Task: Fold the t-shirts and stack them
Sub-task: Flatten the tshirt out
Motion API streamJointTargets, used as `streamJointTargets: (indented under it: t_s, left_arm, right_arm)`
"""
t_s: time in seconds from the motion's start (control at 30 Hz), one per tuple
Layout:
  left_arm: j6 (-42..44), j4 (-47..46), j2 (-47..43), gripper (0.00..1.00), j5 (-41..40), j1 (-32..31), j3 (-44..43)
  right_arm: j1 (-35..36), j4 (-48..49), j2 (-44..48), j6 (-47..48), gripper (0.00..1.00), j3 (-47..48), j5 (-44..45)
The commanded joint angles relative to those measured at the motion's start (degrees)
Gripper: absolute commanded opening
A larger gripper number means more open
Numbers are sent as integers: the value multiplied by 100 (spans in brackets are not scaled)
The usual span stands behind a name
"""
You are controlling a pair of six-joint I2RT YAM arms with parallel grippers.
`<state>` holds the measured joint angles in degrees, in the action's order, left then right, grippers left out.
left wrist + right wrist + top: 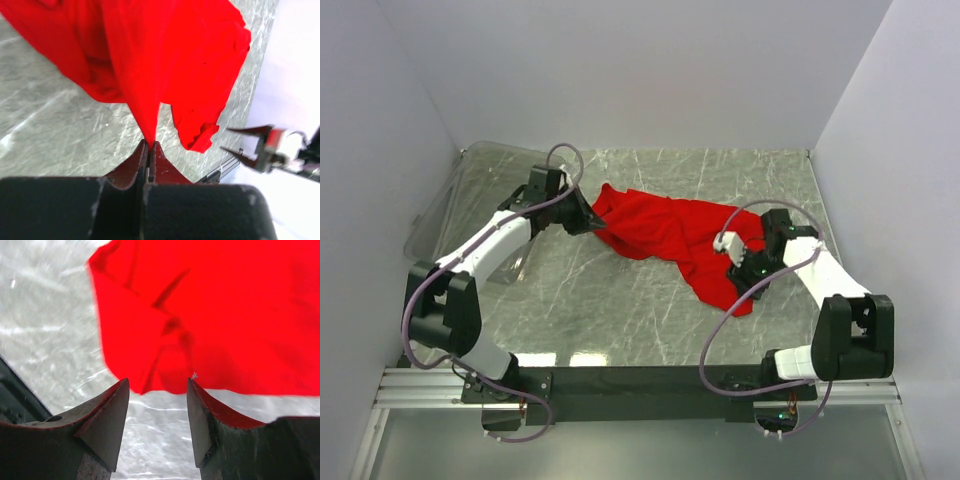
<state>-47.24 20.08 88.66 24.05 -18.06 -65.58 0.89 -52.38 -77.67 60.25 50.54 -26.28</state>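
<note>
The red t-shirt (665, 235) lies bunched in the middle of the bench (620, 320), trailing from far left toward near right. The left fingers (149, 149) are clenched on a thin pinch of its left edge, and the cloth rises taut into a peak. The right fingers (752, 276) are spread apart and hold nothing, just over the shirt's near right part. So small a pinch may slip free under a hard pull. The right fingers may also close on several bunched layers, leaving the shirt twisted. A leftward drag could catch the clear bin (460, 200).
</note>
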Motion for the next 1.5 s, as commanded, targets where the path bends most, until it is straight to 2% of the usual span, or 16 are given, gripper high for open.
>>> streamJointTargets:
  t_s: [0.0,0.13,0.27,0.43,0.77,0.93,1.23,1.47]
  left_arm:
    - [171,145,-463,1,-129,206,-139]
    - [303,356,-806,1,-182,548,27]
    - [479,593,-1140,1,-225,760,212]
    - [673,875,-1483,1,-331,980,484]
    - [664,770,-1835,1,-243,1077,1012]
    - [699,726,-1896,1,-164,1086,1188]
    - [690,682,-1984,1,-164,1086,1337]
    - [602,638,-2090,1,-164,1086,1504]
  right_arm:
    - [358,-247,243,400,57,-342,439]
    - [842,262,305,-73,57,-598,781]
    - [896,439,7,-530,57,-230,607]
    - [431,404,-134,-821,57,306,369]
    - [-825,975,-547,-2719,56,360,958]
    - [-1038,1203,-723,-3124,56,281,1239]
    - [-1108,1318,-1549,-3432,54,667,1099]
    - [-1117,1468,-1734,-3590,53,623,1020]
